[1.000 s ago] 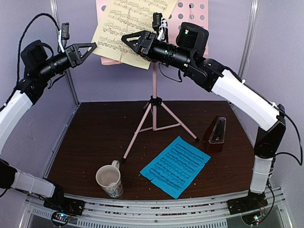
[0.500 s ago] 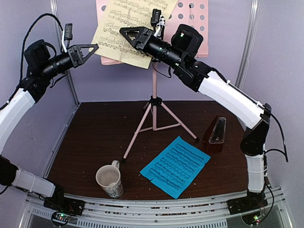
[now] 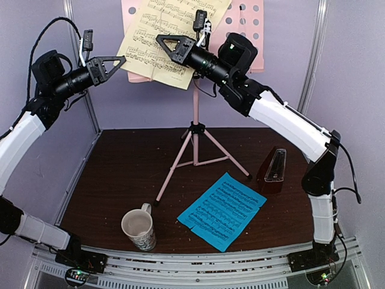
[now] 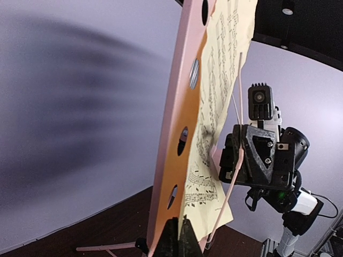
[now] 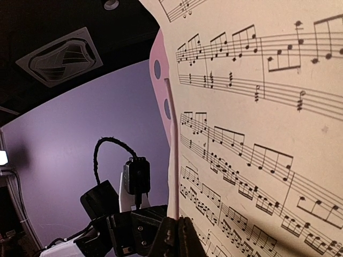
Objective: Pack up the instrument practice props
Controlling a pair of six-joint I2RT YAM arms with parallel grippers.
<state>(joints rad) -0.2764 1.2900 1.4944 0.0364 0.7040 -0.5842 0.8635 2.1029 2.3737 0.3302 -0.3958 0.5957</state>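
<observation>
Left gripper [image 3: 122, 59] is raised at the left side of the stand [image 3: 195, 114], jaws pressed together on the lower left corner of the yellow sheet [image 3: 153, 27]. In the left wrist view the paper edge runs straight down into the closed tips [image 4: 179, 235], so it reads as a pinch on the paper. The pink panel [image 3: 249, 24] edge ends right beside them too.

Right gripper [image 3: 160, 40] reaches in from the right, across the front of the yellow sheet, pointing left. Its jaws are also pressed together. In the right wrist view the tips meet at the foot of a thin pink rod [image 5: 171, 160] lying over the printed music (cannot tell whether they pinch the rod, the paper, or nothing).

The yellow sheet sits tilted on the perforated panel at the top of the stand and overhangs its left and bottom edges. The stand is upright on its tripod legs at the back centre of the brown tabletop [image 3: 120, 168].

The blue sheet [image 3: 222, 209] lies flat at front centre-right, its far corner near one tripod foot. The metronome [image 3: 274, 171] stands upright just right of the blue sheet, apart from it. The mug [image 3: 138, 227] sits at front left, handle toward the back, well apart from both grippers.
</observation>
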